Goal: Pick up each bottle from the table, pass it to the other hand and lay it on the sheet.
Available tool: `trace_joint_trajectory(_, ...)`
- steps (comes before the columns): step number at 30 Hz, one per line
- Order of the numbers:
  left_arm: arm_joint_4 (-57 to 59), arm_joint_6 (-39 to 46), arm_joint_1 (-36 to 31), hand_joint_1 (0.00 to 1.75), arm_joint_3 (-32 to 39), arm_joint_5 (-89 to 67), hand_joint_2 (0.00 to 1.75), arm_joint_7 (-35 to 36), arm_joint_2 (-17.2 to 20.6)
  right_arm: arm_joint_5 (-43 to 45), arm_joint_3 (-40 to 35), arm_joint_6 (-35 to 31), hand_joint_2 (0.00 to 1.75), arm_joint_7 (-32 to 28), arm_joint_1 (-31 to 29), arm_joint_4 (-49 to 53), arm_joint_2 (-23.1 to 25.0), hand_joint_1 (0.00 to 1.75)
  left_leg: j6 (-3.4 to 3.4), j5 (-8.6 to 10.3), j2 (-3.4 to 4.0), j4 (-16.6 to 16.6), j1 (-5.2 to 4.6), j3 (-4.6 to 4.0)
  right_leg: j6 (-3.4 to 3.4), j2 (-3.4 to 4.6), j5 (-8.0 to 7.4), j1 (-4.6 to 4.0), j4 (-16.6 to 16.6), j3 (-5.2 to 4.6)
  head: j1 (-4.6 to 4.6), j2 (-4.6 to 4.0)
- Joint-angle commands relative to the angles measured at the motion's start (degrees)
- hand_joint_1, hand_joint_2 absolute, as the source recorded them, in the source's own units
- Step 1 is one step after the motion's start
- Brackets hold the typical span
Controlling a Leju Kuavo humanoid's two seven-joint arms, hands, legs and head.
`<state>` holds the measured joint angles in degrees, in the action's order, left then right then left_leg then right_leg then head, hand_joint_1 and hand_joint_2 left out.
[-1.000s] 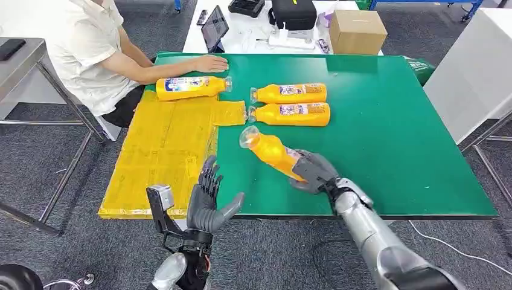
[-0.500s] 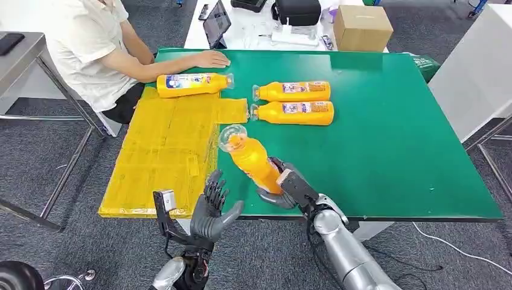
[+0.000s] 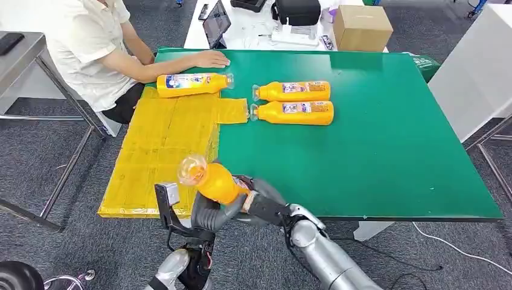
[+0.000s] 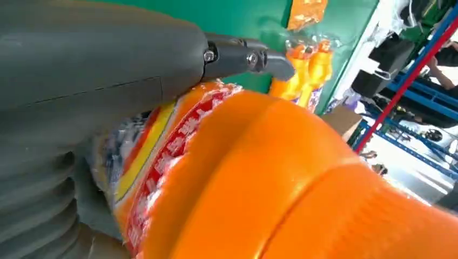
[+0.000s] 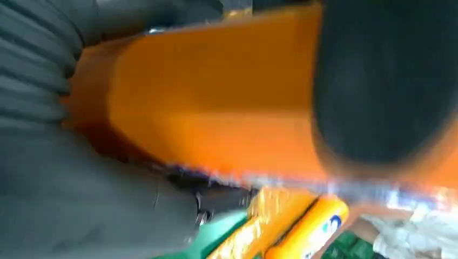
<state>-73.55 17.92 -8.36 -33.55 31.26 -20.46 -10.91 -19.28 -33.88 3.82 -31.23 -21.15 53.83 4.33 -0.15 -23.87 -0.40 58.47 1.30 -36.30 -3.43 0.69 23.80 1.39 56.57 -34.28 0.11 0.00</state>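
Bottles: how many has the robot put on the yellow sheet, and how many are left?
One bottle on the sheet already lies at the yellow sheet's far end. The held bottle is mid-handover: the right hand grips it against the left hand. Two bottles wait on the green table.
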Motion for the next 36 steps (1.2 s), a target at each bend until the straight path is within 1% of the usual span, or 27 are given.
trace_joint_trajectory(1,4.02,0.15,-3.20,0.00,-0.43,0.46,1.75,0.36,-0.01,-0.11,-6.97,-0.34,1.75,0.47,-3.94,-7.72,0.71,1.75,0.09,-0.06,0.04,-0.04,0.01,0.24,0.16,-0.05,0.04,-0.06,-0.07,0.25,0.02,0.00)
trace_joint_trajectory(6,4.18,0.18,-3.33,0.00,-0.28,0.56,1.75,0.29,-0.10,-0.19,-7.18,-0.73,1.75,0.70,-3.88,-7.81,0.91,1.75,0.05,-0.02,-0.01,-0.04,0.00,0.12,0.12,-0.07,0.03,-0.03,-0.04,0.13,0.02,0.00)
trace_joint_trajectory(8,4.16,0.14,-3.32,0.00,-0.26,0.60,1.75,0.31,-0.06,-0.16,-7.22,-0.70,1.75,0.69,-3.89,-7.87,0.80,1.75,0.10,-0.09,0.01,-0.06,0.02,0.34,0.25,-0.12,0.10,-0.08,-0.07,0.35,0.02,0.00)
trace_joint_trajectory(9,4.02,-0.24,-3.22,0.00,-0.23,0.99,1.75,0.45,-0.02,-0.18,-7.43,-0.69,1.75,0.69,-3.85,-7.96,0.77,1.75,0.06,-0.04,0.01,-0.03,0.01,0.14,0.13,-0.06,0.04,-0.04,-0.04,0.15,0.02,0.00)
trace_joint_trajectory(10,3.56,-0.97,-3.09,0.24,-0.03,1.60,1.75,0.36,0.02,0.08,-7.38,-0.68,1.75,0.67,-3.64,-8.07,0.76,1.75,0.08,-0.07,0.04,-0.04,0.01,0.23,0.17,-0.06,0.06,-0.05,-0.05,0.23,0.02,0.00)
trace_joint_trajectory(11,3.44,-1.06,-3.08,1.75,0.01,1.66,1.75,0.33,0.09,0.15,-7.39,-0.72,1.75,0.67,-3.53,-8.14,0.70,1.73,0.07,-0.05,0.02,-0.04,0.00,0.19,0.15,-0.06,0.05,-0.04,-0.05,0.19,0.02,0.00)
trace_joint_trajectory(12,2.81,-1.55,-2.99,1.75,0.00,1.58,1.75,-0.30,0.29,0.64,-7.05,-1.00,1.75,0.55,-3.18,-8.20,0.73,1.69,0.06,-0.03,0.00,-0.03,0.00,0.13,0.11,-0.06,0.04,-0.03,-0.04,0.13,0.02,0.00)
trace_joint_trajectory(13,2.10,-2.70,-2.77,1.75,0.44,2.74,1.75,0.21,0.32,1.03,-6.93,-1.09,1.75,0.37,-2.89,-8.26,0.72,1.40,0.05,-0.02,-0.01,-0.04,0.00,0.11,0.10,-0.07,0.03,-0.03,-0.05,0.11,0.02,0.00)
trace_joint_trajectory(14,1.79,-3.51,-2.68,1.75,0.52,3.40,1.75,0.69,0.55,1.15,-6.92,-1.18,1.75,0.32,-2.78,-8.29,0.71,0.09,0.08,-0.06,-0.01,-0.04,0.02,0.21,0.15,-0.10,0.07,-0.06,-0.07,0.23,0.02,0.00)
trace_joint_trajectory(15,0.93,-6.31,-2.36,1.75,0.83,5.91,1.75,2.20,1.06,1.86,-6.46,-1.47,1.75,-0.07,-2.42,-8.17,0.95,0.00,0.11,-0.10,0.00,-0.06,0.03,0.33,0.21,-0.12,0.09,-0.09,-0.11,0.36,0.04,0.00)
trace_joint_trajectory(16,0.57,-7.96,-2.12,1.75,0.93,7.37,1.75,3.25,1.43,2.16,-6.26,-1.80,1.75,-0.34,-2.24,-7.97,1.08,0.00,0.05,-0.03,0.01,-0.04,0.00,0.11,0.10,-0.05,0.03,-0.02,-0.05,0.10,0.02,0.00)
trace_joint_trajectory(17,0.39,-8.45,-1.98,1.75,1.05,7.73,1.75,3.39,1.66,2.29,-5.99,-2.46,1.75,-0.61,-2.05,-7.73,1.19,0.00,0.07,-0.06,0.02,-0.05,-0.01,0.23,0.17,-0.07,0.07,-0.04,-0.05,0.21,0.02,0.00)
trace_joint_trajectory(18,0.06,-8.97,-1.77,1.75,1.31,8.09,1.75,3.30,1.90,2.63,-5.54,-3.53,1.75,-1.24,-1.66,-7.23,1.48,0.00,0.05,-0.04,0.02,-0.03,0.02,0.14,0.13,-0.06,0.04,-0.05,-0.05,0.13,0.02,0.00)
trace_joint_trajectory(19,-0.20,-8.98,-1.66,1.75,1.54,8.09,1.75,3.31,2.10,3.15,-5.17,-3.80,1.75,-1.28,-1.26,-6.68,1.75,0.00,0.08,-0.08,0.03,-0.06,0.02,0.26,0.19,-0.07,0.07,-0.07,-0.07,0.25,0.02,0.00)
trace_joint_trajectory(21,-0.37,-8.89,-1.55,1.75,1.90,8.17,1.75,3.16,2.00,3.36,-5.10,-4.02,1.75,-1.27,-0.99,-6.12,1.70,0.00,0.07,-0.11,0.07,-0.04,0.03,0.28,0.21,-0.04,0.09,-0.09,-0.05,0.26,0.02,0.00)
trace_joint_trajectory(22,-0.37,-8.89,-1.55,1.75,1.90,8.17,1.75,3.16,2.00,3.36,-5.10,-4.02,1.75,-1.27,-0.99,-6.12,1.70,0.00,0.04,-0.04,0.02,-0.02,0.00,0.09,0.11,-0.05,0.04,-0.02,-0.01,0.07,0.02,0.00)
trace_joint_trajectory(23,-0.41,-8.91,-1.66,1.75,1.97,8.16,1.75,3.18,2.05,3.38,-5.13,-4.05,1.75,-1.26,-0.91,-5.97,1.72,0.00,0.07,-0.08,0.01,-0.02,0.02,0.19,0.18,-0.09,0.09,-0.06,-0.03,0.19,0.04,0.00)
trace_joint_trajectory(25,-0.65,-7.22,-1.53,1.75,3.17,7.75,1.75,1.57,1.57,4.13,-4.34,-5.43,1.75,-1.65,0.03,-4.76,1.87,0.00,0.05,-0.03,0.01,-0.02,0.00,0.07,0.10,-0.06,0.03,-0.03,-0.03,0.05,0.02,0.00)
trace_joint_trajectory(26,-0.81,-6.89,-1.56,1.75,3.46,7.68,1.75,1.27,1.53,4.10,-4.15,-6.16,1.75,-1.99,0.35,-4.36,1.95,0.00,0.07,-0.06,0.00,-0.02,0.02,0.15,0.15,-0.10,0.06,-0.06,-0.04,0.15,0.04,0.00)
trace_joint_trajectory(27,-1.23,-6.05,-1.55,1.75,4.34,7.70,1.75,0.61,1.40,3.89,-3.86,-7.86,0.00,-2.86,1.04,-3.36,2.14,0.00,0.06,-0.05,0.01,0.00,0.02,0.11,0.12,-0.07,0.05,-0.05,-0.03,0.11,0.02,0.00)
trace_joint_trajectory(29,-1.65,-4.99,-1.44,1.75,5.01,7.61,1.75,0.51,1.67,3.30,-3.24,-11.49,0.00,-3.96,2.43,-1.08,2.32,0.00,0.06,-0.06,0.01,0.00,0.03,0.11,0.13,-0.08,0.06,-0.07,-0.03,0.11,0.02,0.00)
trace_joint_trajectory(30,-1.72,-3.70,-1.07,1.75,5.86,7.56,1.75,0.39,1.98,1.38,-2.97,-16.44,0.00,-4.83,3.60,1.11,2.28,0.00,0.05,-0.03,0.01,-0.02,0.01,0.07,0.11,-0.07,0.04,-0.04,-0.03,0.05,0.02,0.00)
trace_joint_trajectory(31,-1.61,-2.11,-1.00,1.75,6.35,6.26,1.75,-0.93,2.36,0.29,-3.02,-19.41,0.00,-5.42,4.10,2.29,2.10,0.00,0.08,-0.07,-0.04,-0.03,0.00,0.18,0.16,-0.14,0.09,-0.04,-0.04,0.19,0.04,0.00)
trace_joint_trajectory(32,-1.58,0.92,-1.16,1.75,7.11,3.14,1.75,-4.42,2.24,-1.20,-2.26,-24.88,0.00,-7.10,5.13,4.08,2.27,0.00,0.05,-0.04,0.02,-0.03,0.02,0.10,0.13,-0.07,0.04,-0.05,-0.04,0.08,0.02,0.00)
trace_joint_trajectory(33,-1.66,2.13,-1.48,1.75,7.40,1.76,1.75,-5.78,2.22,-1.48,-2.39,-26.81,0.00,-8.12,5.76,5.43,2.08,0.00,0.07,-0.07,0.03,-0.05,0.02,0.21,0.19,-0.07,0.08,-0.06,-0.06,0.19,0.00,0.00)
trace_joint_trajectory(35,-1.77,2.20,-1.75,1.75,7.63,1.67,1.75,-5.65,2.25,-1.34,-2.77,-26.94,0.00,-7.62,6.09,6.67,1.69,0.00,0.04,-0.04,0.02,-0.01,0.00,0.06,0.12,-0.04,0.04,-0.03,-0.01,0.04,0.02,0.00)
trace_joint_trajectory(36,-1.20,9.60,-2.53,1.75,8.13,-4.92,1.75,-10.60,1.46,-3.29,-1.64,-34.58,0.00,-8.77,7.16,8.59,2.21,0.00,0.10,-0.14,0.05,-0.02,0.03,0.32,0.26,-0.09,0.14,-0.10,-0.03,0.31,0.00,0.00)
